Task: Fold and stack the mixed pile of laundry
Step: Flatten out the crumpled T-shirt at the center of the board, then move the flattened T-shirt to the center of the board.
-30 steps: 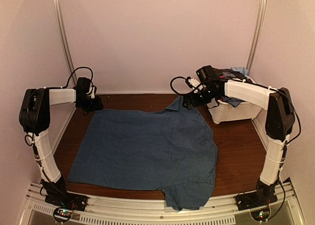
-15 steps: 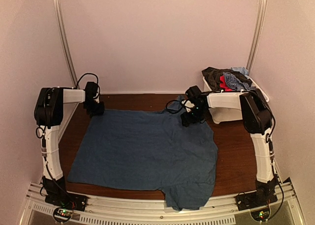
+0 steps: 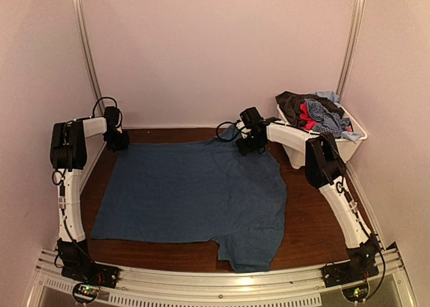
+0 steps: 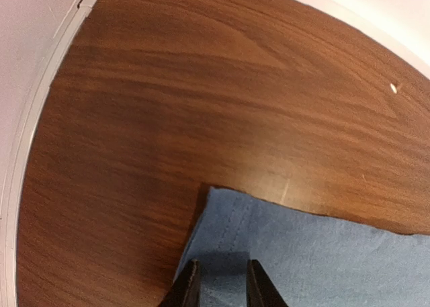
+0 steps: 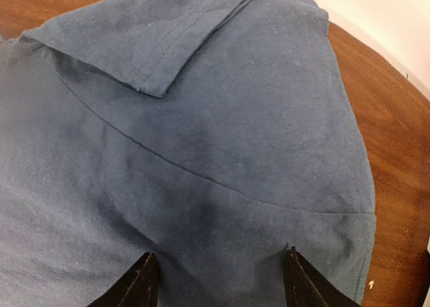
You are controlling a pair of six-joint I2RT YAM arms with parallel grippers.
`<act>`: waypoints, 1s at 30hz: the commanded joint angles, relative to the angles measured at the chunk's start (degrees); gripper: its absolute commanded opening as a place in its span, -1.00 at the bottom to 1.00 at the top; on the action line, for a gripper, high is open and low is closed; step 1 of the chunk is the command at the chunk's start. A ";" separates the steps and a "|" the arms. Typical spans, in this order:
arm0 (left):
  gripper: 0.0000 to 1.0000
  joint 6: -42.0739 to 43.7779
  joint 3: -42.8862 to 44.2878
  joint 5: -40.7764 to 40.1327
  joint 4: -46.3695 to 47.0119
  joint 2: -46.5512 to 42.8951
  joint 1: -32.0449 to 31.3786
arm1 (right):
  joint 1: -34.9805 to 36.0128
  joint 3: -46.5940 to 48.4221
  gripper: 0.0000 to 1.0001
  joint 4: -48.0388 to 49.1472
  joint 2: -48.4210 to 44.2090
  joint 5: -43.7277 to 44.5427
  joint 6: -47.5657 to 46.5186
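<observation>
A dark-blue T-shirt (image 3: pixel 195 193) lies spread flat on the brown table (image 3: pixel 316 206). My left gripper (image 3: pixel 117 142) stands on its far left corner. In the left wrist view the T-shirt's hemmed corner (image 4: pixel 322 253) lies flat, and the left gripper (image 4: pixel 222 267) has its jaws a narrow gap apart with the hem between the tips. My right gripper (image 3: pixel 250 146) rests on the far right shoulder. The right wrist view shows the right gripper (image 5: pixel 218 260) part open, both tips pressed on the T-shirt (image 5: pixel 222 119), beside a turned-over sleeve (image 5: pixel 154 45). The rest of the laundry pile (image 3: pixel 316 112) sits in the bin.
A white plastic bin (image 3: pixel 356 136) stands at the back right, against the wall. One sleeve (image 3: pixel 248 253) of the shirt reaches the table's near edge. Metal rails run up both back corners. Bare wood (image 4: pixel 201 85) lies beyond the shirt's far left corner.
Both arms have come down onto the shirt's far edge and pushed back and to the left. The shirt has slid a little away and to the left. Both grippers have narrowed.
</observation>
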 commanded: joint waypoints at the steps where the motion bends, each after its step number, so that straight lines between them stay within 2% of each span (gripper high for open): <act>1: -0.43 -1.03 3.64 3.40 -3.60 3.82 2.72 | -1.94 8.30 0.28 -0.87 4.15 4.71 -1.84; 3: -0.30 -0.95 2.98 4.95 -2.68 1.86 2.74 | -2.21 10.71 0.36 -0.73 3.42 4.45 -1.61; 6: -0.07 -1.66 -5.48 8.47 4.87 -7.12 2.51 | -1.89 9.14 0.48 -0.01 -2.72 -0.05 -1.45; 10: 0.14 -2.56 -18.84 8.42 8.92 -20.63 0.76 | -0.06 -4.16 0.55 3.58 -16.10 -6.24 -0.35; 15: 0.19 -2.66 -33.33 8.18 10.89 -33.61 -1.41 | 2.74 -22.88 0.55 7.38 -29.78 -12.34 3.86; 19: 0.18 -1.51 -39.14 8.20 11.12 -35.61 -4.65 | 4.07 -36.12 0.52 9.73 -34.42 -12.42 5.32; 23: 0.15 0.10 -41.22 3.18 9.68 -35.29 -8.05 | 4.27 -44.39 0.50 9.83 -35.81 -10.52 6.02; 30: 0.11 -0.06 -42.32 -1.18 7.99 -31.03 -9.10 | 4.09 -47.72 0.46 9.35 -31.95 -5.94 6.26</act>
